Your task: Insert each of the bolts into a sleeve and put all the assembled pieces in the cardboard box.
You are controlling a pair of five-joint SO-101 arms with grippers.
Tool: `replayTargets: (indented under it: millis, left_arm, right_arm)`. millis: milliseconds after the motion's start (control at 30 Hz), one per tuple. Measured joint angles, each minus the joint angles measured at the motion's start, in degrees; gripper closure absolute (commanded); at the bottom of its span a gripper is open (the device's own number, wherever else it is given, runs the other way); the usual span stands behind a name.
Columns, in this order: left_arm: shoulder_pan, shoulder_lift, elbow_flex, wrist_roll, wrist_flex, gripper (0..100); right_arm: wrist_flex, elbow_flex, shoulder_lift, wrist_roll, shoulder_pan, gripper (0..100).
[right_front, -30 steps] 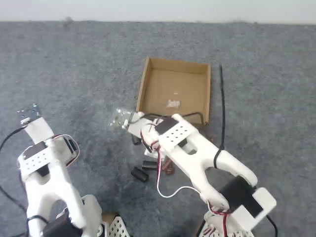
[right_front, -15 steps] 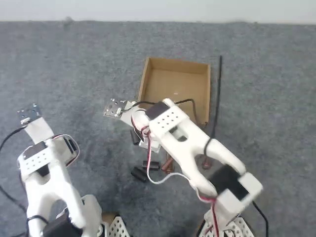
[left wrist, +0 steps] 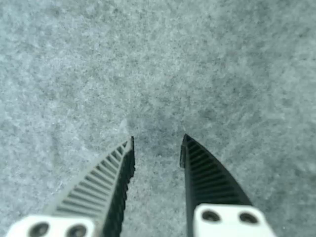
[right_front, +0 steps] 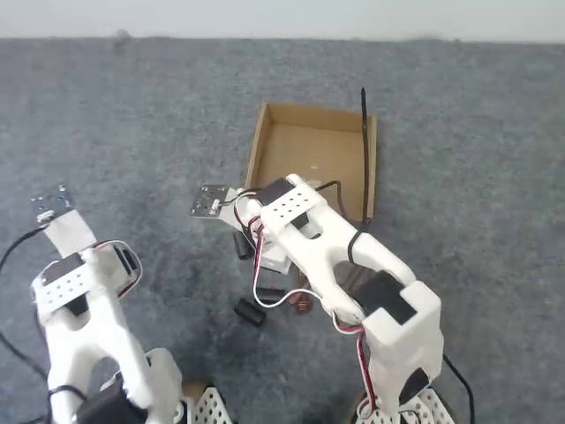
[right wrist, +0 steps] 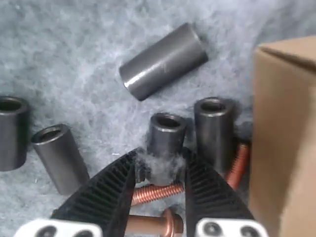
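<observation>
My right gripper [right wrist: 160, 158] is open and low over the carpet, its fingertips either side of a dark sleeve [right wrist: 167, 132] lying flat. A second sleeve [right wrist: 214, 126] lies flat beside it, one sleeve [right wrist: 163, 60] lies flat beyond, and two more [right wrist: 54, 157] lie flat off to the side. Copper bolts [right wrist: 157, 191] lie between and under the fingers, another bolt [right wrist: 239, 165] by the cardboard box [right wrist: 284, 133]. In the high view the right arm [right_front: 305, 238] covers this cluster just in front of the box [right_front: 256, 155]. My left gripper [left wrist: 157, 143] is open over bare carpet.
The left arm [right_front: 79, 291] stands at the table's left, far from the parts. A black cable [right_front: 364, 150] crosses the box's right side. A loose sleeve [right_front: 250, 311] and a bolt [right_front: 303, 305] lie nearer the arm bases. Grey carpet stretches all around.
The right arm has moved down over the sleeve cluster, its base link turning. The black cable has shifted across the box. The left arm has not moved.
</observation>
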Motion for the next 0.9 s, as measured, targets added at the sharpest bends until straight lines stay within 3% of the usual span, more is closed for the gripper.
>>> replayTargets:
  millis: [67, 200, 367, 567, 900]
  left_arm:
    - [0.0, 0.0, 0.0, 0.0, 0.0, 85]
    - [0.0, 0.0, 0.0, 0.0, 0.0, 85]
    - [0.0, 0.0, 0.0, 0.0, 0.0, 85]
    - [0.0, 0.0, 0.0, 0.0, 0.0, 85]
    - [0.0, 0.0, 0.0, 0.0, 0.0, 85]
  right_arm:
    - [-0.3, 0.0, 0.1, 0.0, -0.1, 99.1]
    - [-0.2, 0.0, 0.1, -0.2, -0.1, 99.3]
    - [5.7, 0.0, -3.3, -6.2, 0.9, 99.1]
    - [11.5, 1.5, -15.0, -12.5, 10.5, 99.1]
    - [8.5, 22.2, -39.6, -20.0, 27.8, 99.1]
